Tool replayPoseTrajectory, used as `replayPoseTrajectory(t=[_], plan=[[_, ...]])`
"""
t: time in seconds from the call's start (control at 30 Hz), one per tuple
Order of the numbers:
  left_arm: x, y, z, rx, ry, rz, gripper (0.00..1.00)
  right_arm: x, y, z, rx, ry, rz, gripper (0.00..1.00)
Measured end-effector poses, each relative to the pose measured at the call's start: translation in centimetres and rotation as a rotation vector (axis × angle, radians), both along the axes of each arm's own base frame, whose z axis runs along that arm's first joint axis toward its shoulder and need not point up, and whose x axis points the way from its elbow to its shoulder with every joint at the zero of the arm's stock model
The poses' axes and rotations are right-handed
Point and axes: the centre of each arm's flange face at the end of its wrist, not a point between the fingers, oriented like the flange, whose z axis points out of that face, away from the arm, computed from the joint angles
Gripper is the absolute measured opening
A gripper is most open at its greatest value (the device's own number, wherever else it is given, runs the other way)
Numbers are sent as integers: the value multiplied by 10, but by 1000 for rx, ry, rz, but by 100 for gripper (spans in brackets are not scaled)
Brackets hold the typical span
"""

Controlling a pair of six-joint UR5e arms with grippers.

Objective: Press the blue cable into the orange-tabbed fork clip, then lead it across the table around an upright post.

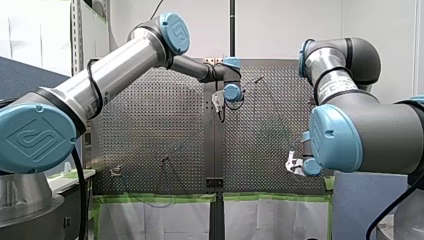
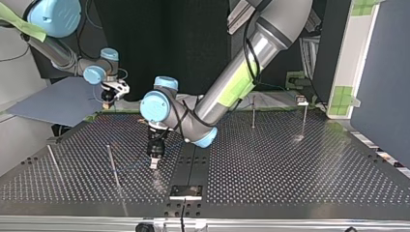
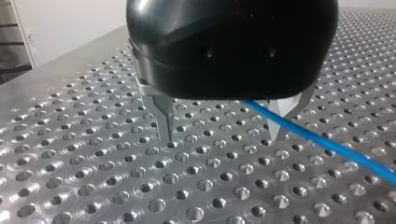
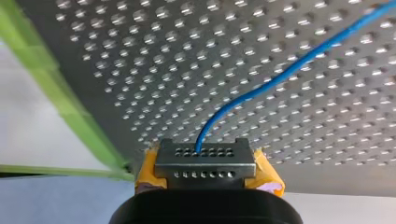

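Near the middle of the table [image 2: 290, 164], your left gripper [image 2: 153, 163] stands with fingers [image 3: 164, 119] spread, the blue cable [image 3: 322, 140] running out beside one finger. Your right gripper [image 4: 205, 154] is clamped on the cable at the top view's far left. Routing looks unfinished: no upright post [image 2: 253, 112] is visibly wrapped. The top view shows the posts plainly; only the wrist views show the cable clearly.

We see a blue cable [image 4: 289, 70] against the silver table [image 3: 93, 177], dotted with an even grid of holes. The tape [image 4: 60, 93] edging it is green; our left gripper [image 3: 222, 137] is black with metal fingers, our right gripper [image 4: 205, 158] yellow-padded.
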Motion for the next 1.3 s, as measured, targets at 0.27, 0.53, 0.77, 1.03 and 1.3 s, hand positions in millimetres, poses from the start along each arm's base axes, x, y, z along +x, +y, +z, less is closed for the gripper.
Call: replayPoseTrajectory(t=[0.27, 0.53, 0.77, 1.03, 1.3], plan=[[0, 1, 0, 1, 2, 6, 100, -31, -1, -40, 5, -10, -49, 0], [0, 1, 0, 1, 2, 7, 100, -40, 10, -82, 27, -8, -59, 0], [0, 1, -1, 3, 4, 7, 100, -39, 18, -105, 41, -4, -39, 0], [0, 3, -2, 12, 13, 8, 100, -39, 9, -96, 16, -22, 15, 0], [1, 4, -2, 14, 15, 11, 100, -41, 8, -94, 14, -28, 25, 0]])
